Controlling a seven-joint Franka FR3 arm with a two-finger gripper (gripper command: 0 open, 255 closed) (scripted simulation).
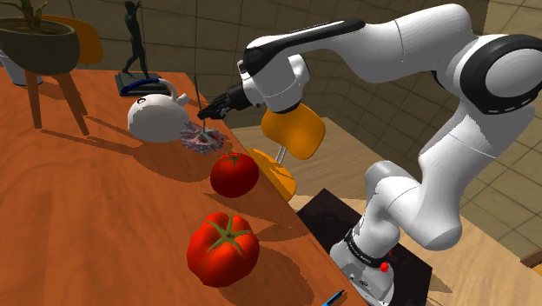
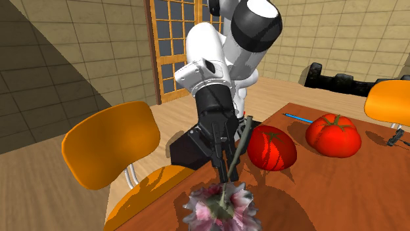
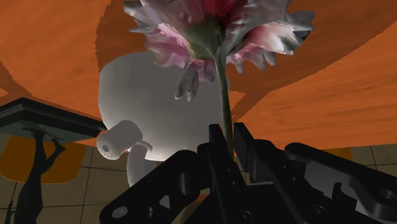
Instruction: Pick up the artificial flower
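On the wooden table (image 1: 87, 217), near its edge and just beside a white teapot (image 1: 156, 117): artificial flower (image 1: 201, 136), pink-and-white bloom turned down toward the wood, thin stem pointing up. Taken by that stem, probably as the one part slim and firm enough for two fingers. Reached from the open edge side, above an orange chair (image 1: 295, 130), likely to keep clear of the teapot. Black gripper (image 1: 206, 114) drawn narrow, fingers (image 3: 215, 146) pressed on the stem from both sides in the wrist view, touching no other object. Hard to tell whether the petals rest on the wood or hang just above it. Red tomato (image 1: 234, 174) near on the stand side, larger tomato (image 1: 223, 248) beyond it, both out of the way. Seemingly set for a straight lift.
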